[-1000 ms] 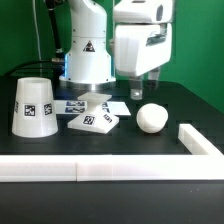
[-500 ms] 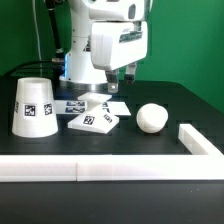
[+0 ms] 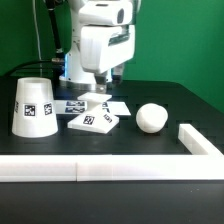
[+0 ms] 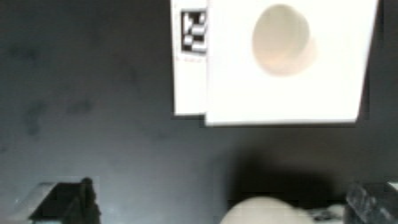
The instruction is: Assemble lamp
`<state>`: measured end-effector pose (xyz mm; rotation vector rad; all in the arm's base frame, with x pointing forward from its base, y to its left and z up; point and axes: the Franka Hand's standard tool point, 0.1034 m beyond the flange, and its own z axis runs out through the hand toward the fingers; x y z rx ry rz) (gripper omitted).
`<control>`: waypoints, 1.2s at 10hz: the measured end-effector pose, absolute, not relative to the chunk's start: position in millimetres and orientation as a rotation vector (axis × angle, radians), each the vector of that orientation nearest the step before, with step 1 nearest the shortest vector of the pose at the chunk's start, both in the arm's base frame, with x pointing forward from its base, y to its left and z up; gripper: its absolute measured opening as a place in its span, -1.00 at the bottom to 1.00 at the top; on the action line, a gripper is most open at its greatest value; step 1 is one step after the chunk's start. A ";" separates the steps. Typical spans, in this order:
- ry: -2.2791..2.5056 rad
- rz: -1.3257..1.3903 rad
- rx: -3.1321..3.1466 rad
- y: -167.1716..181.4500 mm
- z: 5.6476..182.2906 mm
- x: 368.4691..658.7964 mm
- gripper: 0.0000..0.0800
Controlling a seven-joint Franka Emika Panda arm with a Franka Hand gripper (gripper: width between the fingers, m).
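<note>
Currently | end effector [image 3: 102, 86] spread, hovering near low matte white pyramid-like base [image 3: 93, 121] | I fear misaligned descent clipping its edge.

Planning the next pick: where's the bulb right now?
Exterior view's right: the bulb sits on the table between the base and the short white rail.

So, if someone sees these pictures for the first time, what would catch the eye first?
The big white arm fills the top middle of the exterior view, its pincer hanging open close to the low lamp base. On the black table, the tapered shade stands at the exterior view's left and the round bulb lies at its right, both apart from the base.
</note>
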<state>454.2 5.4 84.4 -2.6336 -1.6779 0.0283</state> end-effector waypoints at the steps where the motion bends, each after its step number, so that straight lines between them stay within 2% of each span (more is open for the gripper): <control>1: -1.702 0.036 -2.615 -1.5 83.7 446.4 0.75; 5: -1.705 0.053 -2.598 -22.9 71.6 427.0 0.75; 12: -1.742 -0.017 -2.593 -17.9 52.3 417.2 0.75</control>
